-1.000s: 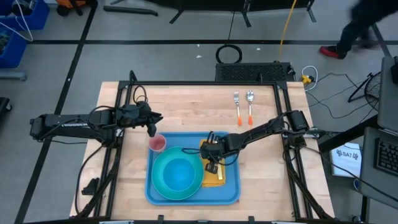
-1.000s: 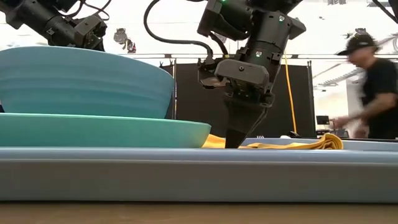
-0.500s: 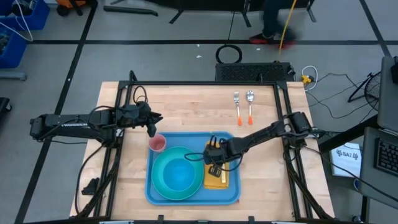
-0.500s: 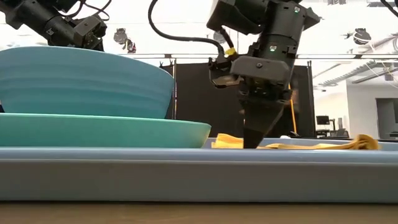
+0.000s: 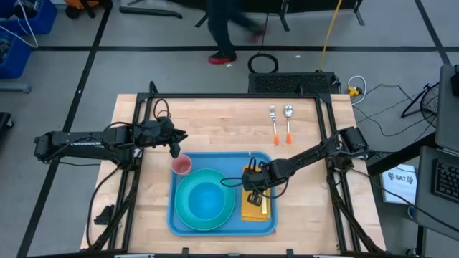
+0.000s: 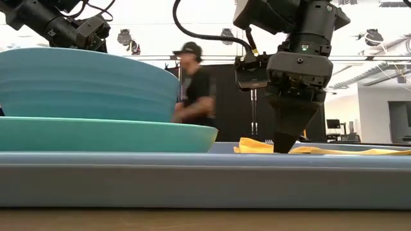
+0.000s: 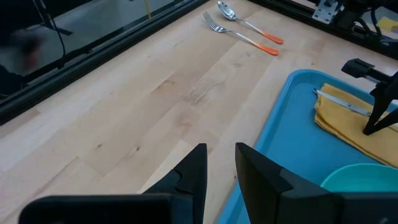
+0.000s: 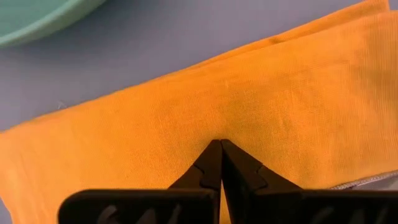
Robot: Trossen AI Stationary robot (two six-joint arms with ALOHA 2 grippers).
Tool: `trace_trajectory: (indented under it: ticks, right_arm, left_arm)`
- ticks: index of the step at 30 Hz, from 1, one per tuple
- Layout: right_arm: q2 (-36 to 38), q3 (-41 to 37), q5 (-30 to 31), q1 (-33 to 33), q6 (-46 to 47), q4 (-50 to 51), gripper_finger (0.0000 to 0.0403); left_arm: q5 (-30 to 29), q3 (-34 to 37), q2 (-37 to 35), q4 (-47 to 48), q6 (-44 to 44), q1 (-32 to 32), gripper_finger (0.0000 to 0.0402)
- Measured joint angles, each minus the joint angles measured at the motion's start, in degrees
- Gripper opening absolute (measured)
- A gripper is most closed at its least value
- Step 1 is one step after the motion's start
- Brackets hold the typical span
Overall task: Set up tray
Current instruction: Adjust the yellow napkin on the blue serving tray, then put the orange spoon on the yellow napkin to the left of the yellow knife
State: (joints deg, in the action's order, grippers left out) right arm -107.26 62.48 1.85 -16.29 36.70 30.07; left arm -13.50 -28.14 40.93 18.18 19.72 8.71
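Note:
The blue tray lies at the table's near middle. On it stand a turquoise plate with a bowl and a pink cup. A yellow-orange folded napkin lies flat on the tray's right part, with a silver knife lying on it. My right gripper is shut, its tips down on the napkin. My left gripper hovers above the table just beyond the pink cup, its fingers a narrow gap apart and empty. My right gripper presses its shut fingertips down on the napkin's top layer, about mid-width. The fingers come from above, pointing down. The napkin lies flat on the tray floor. Whether any cloth is pinched between the tips, I cannot tell.
A fork and a spoon with orange handles lie on the wooden table beyond the tray, at the far right. The tray's raised rim runs in front in the low view. A person walks behind the table.
My right gripper has gone toward the table's right and near edges, staying shut with its tips down, and the napkin has slid flat along the tray floor with it. A person has crossed the room behind the table.

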Motion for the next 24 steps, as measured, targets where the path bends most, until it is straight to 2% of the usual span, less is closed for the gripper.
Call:
trace_trajectory:
  ticks: [7,13,18,22,24]
  right_arm:
    - [0.1,0.0,-0.4,0.0,-3.1,-3.0,0.0001]
    - [4.1,-0.3,3.0,-0.1,-10.1,-10.1,0.0015]
    - [10.4,0.0,15.7,0.1,-17.8,-11.1,0.0027]
    - [11.7,-0.1,22.6,0.5,-22.8,-9.7,0.0034]
    - [12.6,-0.1,28.9,1.8,-22.7,-7.6,0.0036]
  left_arm:
    - [0.0,0.0,0.0,0.0,0.4,0.0,0.0088]
    - [0.0,0.0,0.0,0.0,0.4,0.0,0.0088]
    - [0.0,0.0,0.0,0.0,0.3,0.0,0.0088]
    - [0.0,0.0,0.0,0.0,0.4,0.0,0.0088]
    - [0.0,0.0,0.0,0.0,0.4,0.0,0.0088]
